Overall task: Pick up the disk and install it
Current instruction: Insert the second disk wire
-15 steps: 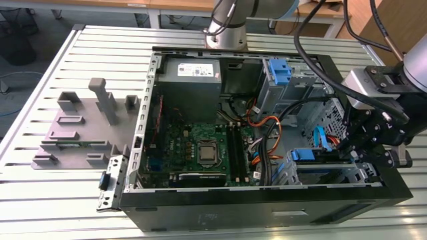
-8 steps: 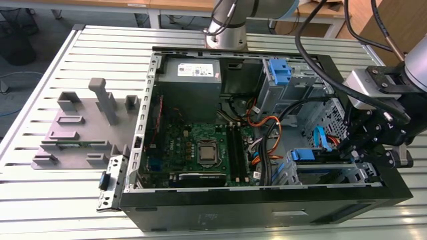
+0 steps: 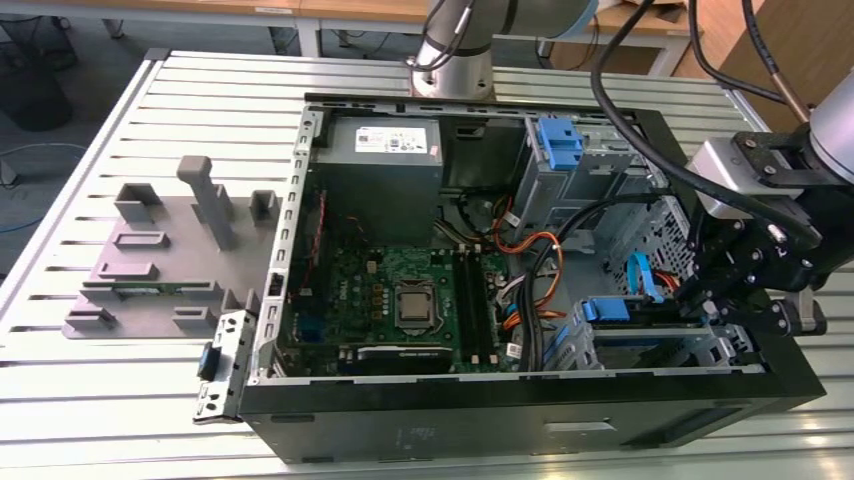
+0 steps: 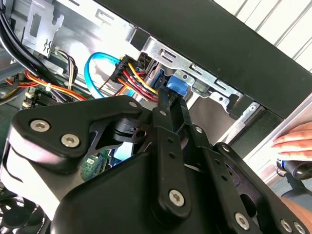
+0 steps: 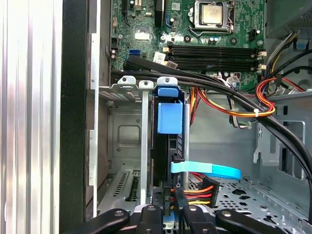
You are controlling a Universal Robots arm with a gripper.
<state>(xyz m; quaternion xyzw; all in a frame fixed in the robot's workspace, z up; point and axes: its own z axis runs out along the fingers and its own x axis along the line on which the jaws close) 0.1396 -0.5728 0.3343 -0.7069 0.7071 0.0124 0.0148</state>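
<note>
The disk (image 5: 169,117) stands edge-on in the metal drive cage (image 5: 122,131) at the case's front corner, with its blue carrier frame facing up. In the exterior view the disk's blue frame (image 3: 607,310) sits in the cage on the exterior view's right. The same blue frame (image 4: 176,87) appears just past the fingertips in the second wrist view. My gripper (image 5: 171,207) hangs over the disk's cabled end, fingers drawn together and shut, right at the plugs. From outside, the gripper (image 3: 703,300) sits above the case's right wall. Its fingers (image 4: 165,102) meet at the blue frame.
A blue data cable (image 5: 209,170) and red-yellow-orange power wires (image 5: 229,109) crowd the cage. The motherboard (image 3: 400,300), power supply (image 3: 380,150) and a blue tab (image 3: 561,140) fill the open case. A grey fixture (image 3: 160,250) lies on the slatted table. A person's hand (image 4: 292,141) rests outside the case.
</note>
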